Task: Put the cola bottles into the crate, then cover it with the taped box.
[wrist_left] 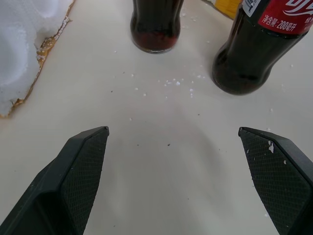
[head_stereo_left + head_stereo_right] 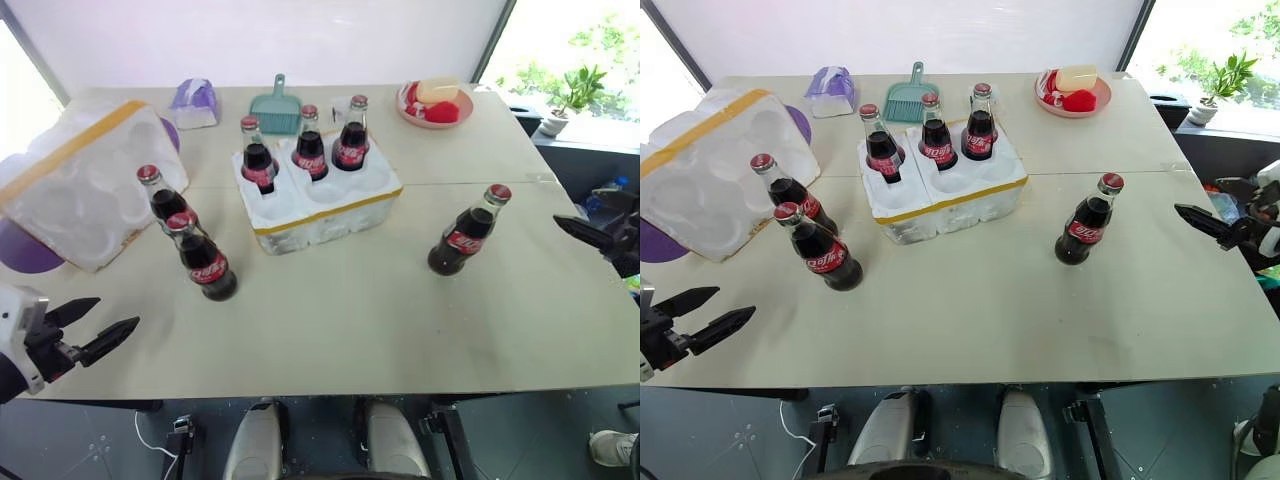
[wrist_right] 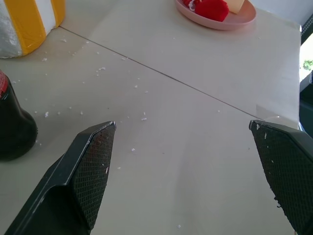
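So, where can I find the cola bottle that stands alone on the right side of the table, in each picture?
Left eye view: the lone cola bottle stands right of centre, right of the crate.
Right eye view: same bottle, right of centre.
Left wrist view: I cannot match it; the two bottles there look like the left pair.
Right wrist view: probably the dark bottle at the edge.
Shared landmark: the pink plate.

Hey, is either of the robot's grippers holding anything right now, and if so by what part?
Nothing is held. The left gripper and the right gripper both have their jaws open over bare table.
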Tool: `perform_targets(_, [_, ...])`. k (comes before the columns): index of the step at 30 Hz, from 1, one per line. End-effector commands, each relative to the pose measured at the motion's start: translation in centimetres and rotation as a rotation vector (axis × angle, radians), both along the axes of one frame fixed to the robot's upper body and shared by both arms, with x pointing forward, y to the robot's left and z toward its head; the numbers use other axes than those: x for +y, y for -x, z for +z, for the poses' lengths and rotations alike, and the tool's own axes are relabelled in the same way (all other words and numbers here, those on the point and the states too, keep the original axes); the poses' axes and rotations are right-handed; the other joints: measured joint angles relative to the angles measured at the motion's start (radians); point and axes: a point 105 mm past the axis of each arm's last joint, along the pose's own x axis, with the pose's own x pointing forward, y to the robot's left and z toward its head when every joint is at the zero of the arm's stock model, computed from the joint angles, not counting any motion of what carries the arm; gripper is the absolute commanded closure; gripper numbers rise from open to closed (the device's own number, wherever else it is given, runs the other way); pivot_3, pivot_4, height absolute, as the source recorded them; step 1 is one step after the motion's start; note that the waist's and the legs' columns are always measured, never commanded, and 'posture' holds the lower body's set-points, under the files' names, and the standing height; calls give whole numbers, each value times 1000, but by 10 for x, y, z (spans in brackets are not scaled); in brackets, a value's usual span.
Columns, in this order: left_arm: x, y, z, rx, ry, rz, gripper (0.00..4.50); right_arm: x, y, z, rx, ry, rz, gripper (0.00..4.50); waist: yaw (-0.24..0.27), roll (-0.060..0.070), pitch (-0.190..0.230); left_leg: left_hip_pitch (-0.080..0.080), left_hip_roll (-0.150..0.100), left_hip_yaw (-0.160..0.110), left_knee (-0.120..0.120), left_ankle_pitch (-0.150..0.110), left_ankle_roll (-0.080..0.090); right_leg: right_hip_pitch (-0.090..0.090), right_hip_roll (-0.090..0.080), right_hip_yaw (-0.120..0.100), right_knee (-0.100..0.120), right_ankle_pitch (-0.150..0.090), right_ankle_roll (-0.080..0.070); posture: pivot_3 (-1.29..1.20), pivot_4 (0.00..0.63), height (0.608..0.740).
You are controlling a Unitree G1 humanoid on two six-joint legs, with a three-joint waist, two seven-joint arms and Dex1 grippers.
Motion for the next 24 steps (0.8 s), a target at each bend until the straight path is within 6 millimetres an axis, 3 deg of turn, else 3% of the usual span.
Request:
perform_targets(1, [3, 0, -4, 9, -111, -9, 65, -3, -1, 18, -78, 27, -13, 0, -1, 0, 0, 0, 0, 0, 0, 0, 0, 0, 0, 0, 0, 0, 0, 0, 150, 736])
perform_targets(11, [0, -8, 5, -51, -35, 23, 65, -1, -7, 13, -69, 7, -17, 0, 0, 0, 0, 0, 0, 0, 0, 0, 0, 0, 0, 0, 0, 0, 0, 0, 150, 736])
perform_targets(17, [-12, -20, 13, -116, 38, 16, 65, 13, -8, 12, -16, -3, 62, 0, 0, 0, 0, 1, 0, 0, 0, 0, 0, 1, 0, 0, 1, 0, 1, 0, 150, 736])
perform_targets(20, [-23, -22, 23, -135, 86, -44, 65, 10, -6, 27, -9, 12, 77, 0, 1, 1, 0, 1, 0, 0, 0, 0, 0, 1, 0, 0, 2, 1, 2, 0, 150, 736])
perform_targets(24, [-44, -27, 33, -136, 101, -153, 65, 17, -6, 75, -28, 8, 155, 0, -3, 7, 3, 1, 0, 1, 1, 0, 0, 0, 0, 1, 2, 0, 1, 0, 150, 736])
